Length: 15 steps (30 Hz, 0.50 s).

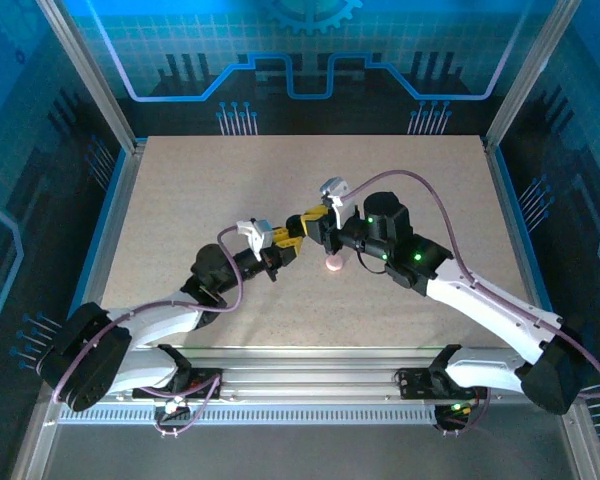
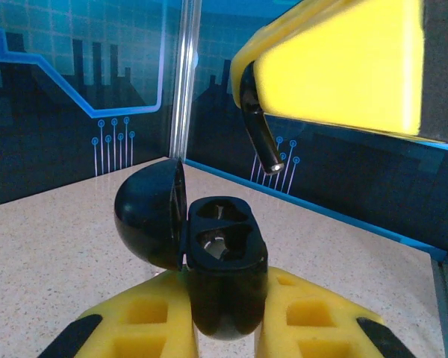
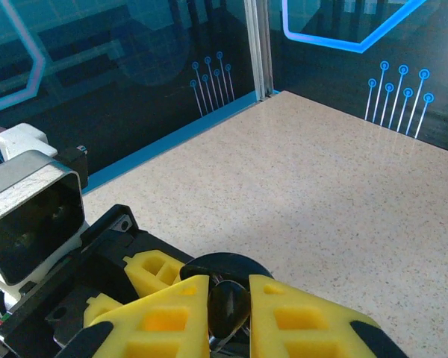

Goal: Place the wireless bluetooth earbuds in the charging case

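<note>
One black earbud (image 2: 258, 119), stem pointing down, is pinched between the yellow pads of the right claw (image 3: 228, 289), which is clenched on it. In the left wrist view it hangs at 1 o'clock from the charging case (image 2: 225, 257), apart from it and not yet over a socket.

Item, charging case: black, rounded, grasped at its lower body by the left claw (image 2: 228, 302) and held off the bench (image 1: 210, 180). The lid (image 2: 149, 216) is swung open toward 9 o'clock. Two sockets (image 2: 220, 242) face up, and both look vacant as far as can be told.

Item, claws: in the top view they meet mid-bench, the left claw (image 1: 280, 246) reaching in from 7 o'clock and the right claw (image 1: 312, 224) from 4 o'clock.

Item, pink disc (image 1: 333, 264): lying on the bench just beside the right claw, at 5 o'clock from the meeting point. It is untouched.

Handling note, by judgement:
- Bring the earbud across toward 7 o'clock, as the left wrist view shows it, until the stem tip stands plumb over one socket.
- Match the stem's tilt to the well before lowering it.
- Hold the case motionless meanwhile.
- Descend slowly and clear of the raised lid.
- Release only once the body seats flush; a crooked entry would likely jam the earbud or tip it out.
</note>
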Each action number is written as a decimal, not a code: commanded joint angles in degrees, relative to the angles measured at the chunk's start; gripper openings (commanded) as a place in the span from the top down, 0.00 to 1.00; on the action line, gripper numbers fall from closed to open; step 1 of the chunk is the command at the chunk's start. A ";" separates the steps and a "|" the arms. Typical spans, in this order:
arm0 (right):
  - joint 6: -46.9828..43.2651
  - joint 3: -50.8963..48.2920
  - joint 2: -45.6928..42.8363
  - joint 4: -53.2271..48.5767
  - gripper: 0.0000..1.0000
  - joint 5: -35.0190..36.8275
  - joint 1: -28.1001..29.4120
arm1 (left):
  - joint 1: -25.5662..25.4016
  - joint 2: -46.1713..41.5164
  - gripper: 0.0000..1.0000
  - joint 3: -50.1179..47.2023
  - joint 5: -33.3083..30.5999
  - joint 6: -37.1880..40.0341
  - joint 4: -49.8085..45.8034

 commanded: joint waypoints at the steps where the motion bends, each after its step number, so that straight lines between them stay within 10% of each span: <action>1: 0.82 1.52 -0.62 1.52 0.82 -1.44 -0.41 | -0.38 -2.26 0.88 -0.43 -1.47 2.73 -0.05; 15: -1.89 4.49 4.85 2.33 0.82 -3.37 0.18 | -1.00 -3.86 0.88 -0.77 -2.75 5.70 -3.09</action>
